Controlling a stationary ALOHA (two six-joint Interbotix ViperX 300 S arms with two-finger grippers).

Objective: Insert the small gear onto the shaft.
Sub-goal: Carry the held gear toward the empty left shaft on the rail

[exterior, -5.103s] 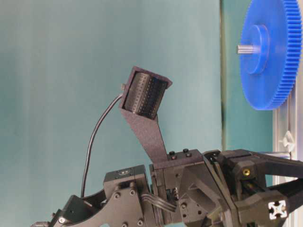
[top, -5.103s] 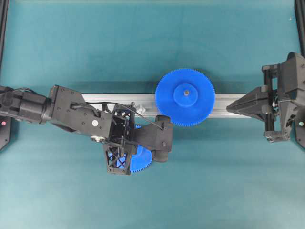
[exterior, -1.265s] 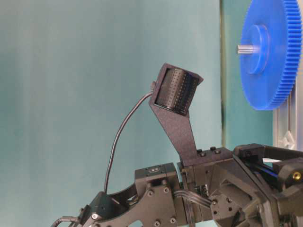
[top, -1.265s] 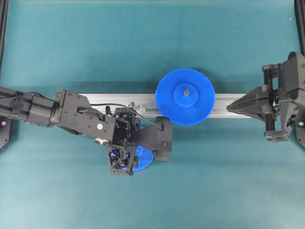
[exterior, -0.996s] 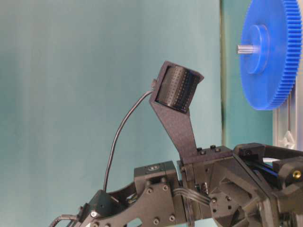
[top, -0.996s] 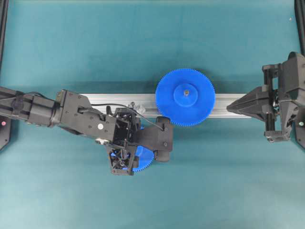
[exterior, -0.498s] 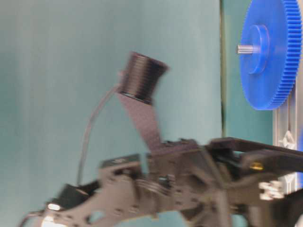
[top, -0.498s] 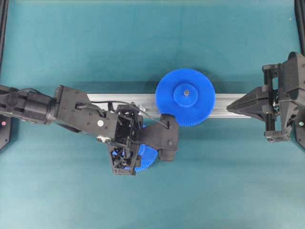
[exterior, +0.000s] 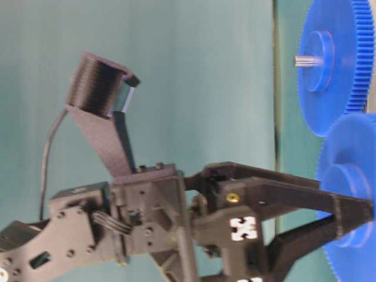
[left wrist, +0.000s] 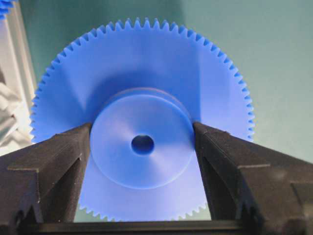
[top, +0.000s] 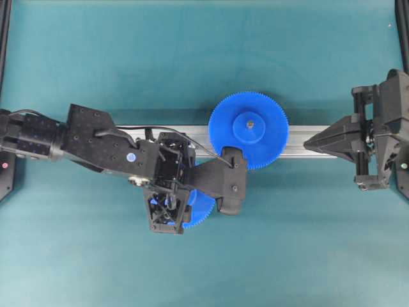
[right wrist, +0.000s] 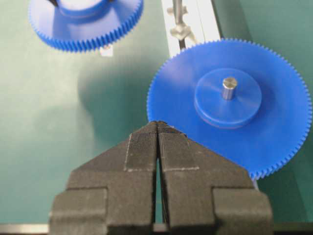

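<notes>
Gripping the small gear (left wrist: 142, 144) hub, left tool (left wrist: 142, 147) overhangs rail (top: 307, 137).

- Even, soft overhead light; the teal desk (top: 204, 57) shows no glare.
- Faint shadow lies beside the larger gear (right wrist: 230, 105).
- Table-level view is slightly blurred.
- The left pincer (left wrist: 142, 147) fingers look soft up close.

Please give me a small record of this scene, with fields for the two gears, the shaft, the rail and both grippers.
small gear: held by its raised hub, lifted off the mat
large gear: seated on the rail, grey pin through its hub
shaft: upright on the rail, bare
rail: silver, lying across the teal mat
left gripper: closed on the small gear's hub
right gripper: shut, empty, beside the large gear
</notes>
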